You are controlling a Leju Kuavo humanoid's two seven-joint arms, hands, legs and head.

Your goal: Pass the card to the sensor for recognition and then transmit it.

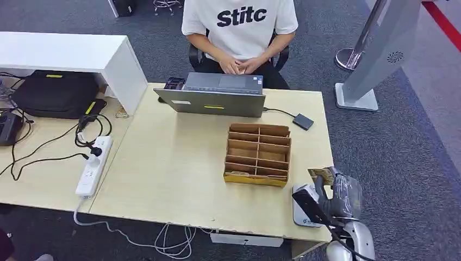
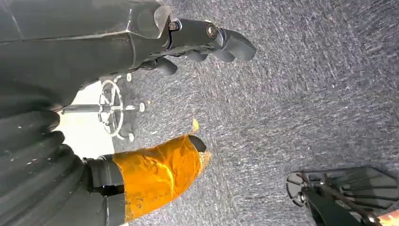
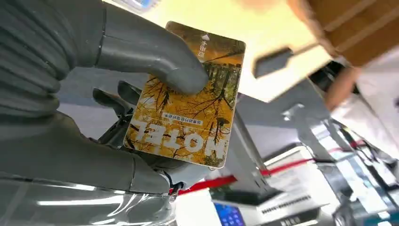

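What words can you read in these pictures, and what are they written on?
"Stitc": on the white T-shirt of the person sitting behind the laptop.
"HOTEL": in big white letters on the yellow card, seen upside down in the right wrist view; the right hand grips it.
The small lines of characters on the card are too small to read.
The print on the blurred screen behind the card cannot be read.

I can't read the card's (image 3: 188, 106) small print; my right hand's (image 3: 94, 108) thumb covers part of it. Beside the card, the sensor (image 1: 304, 209) sits half hidden behind that hand.
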